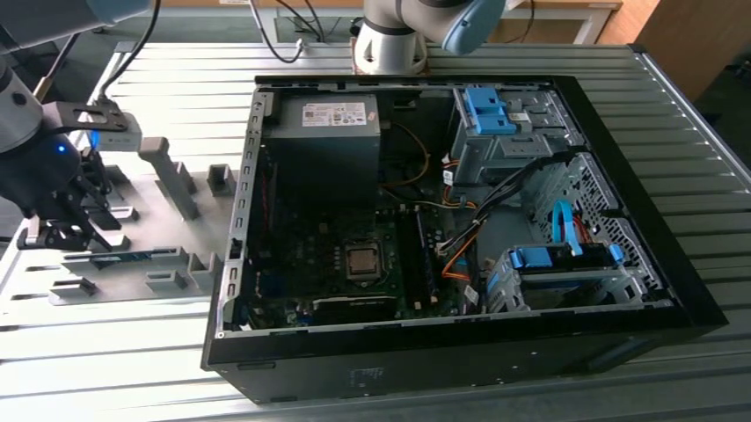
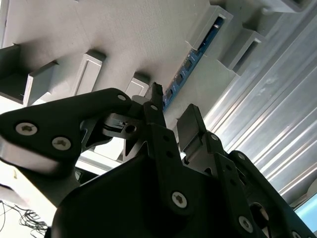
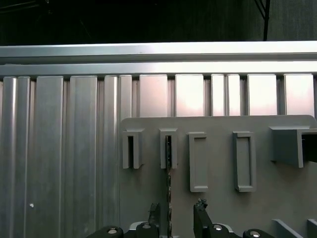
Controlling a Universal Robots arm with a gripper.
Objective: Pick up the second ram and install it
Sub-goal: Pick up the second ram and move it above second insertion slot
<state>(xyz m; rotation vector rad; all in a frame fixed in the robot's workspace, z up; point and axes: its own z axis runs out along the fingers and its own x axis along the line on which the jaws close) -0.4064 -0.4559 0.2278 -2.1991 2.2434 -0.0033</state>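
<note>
My gripper (image 3: 177,212) is open fairly wide, gripping nothing. The ram (image 3: 169,193) sits on edge in its grey holder (image 3: 272,203), just below my fingers (image 3: 200,210).

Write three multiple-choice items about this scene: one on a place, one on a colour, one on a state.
1. Where is the long, thin blue circuit-board ram stick? A in a motherboard slot; B on the grey holder plate; C on the power supply.
2. The plastic drive-bay clips are: A red; B yellow; C blue.
3. The black two-finger gripper is: A open; B shut on the stick; C shut, empty.
Key: 1 B, it lies there, beside the black computer case; 2 C, bright blue; 3 A, its fingers stand apart.
</note>
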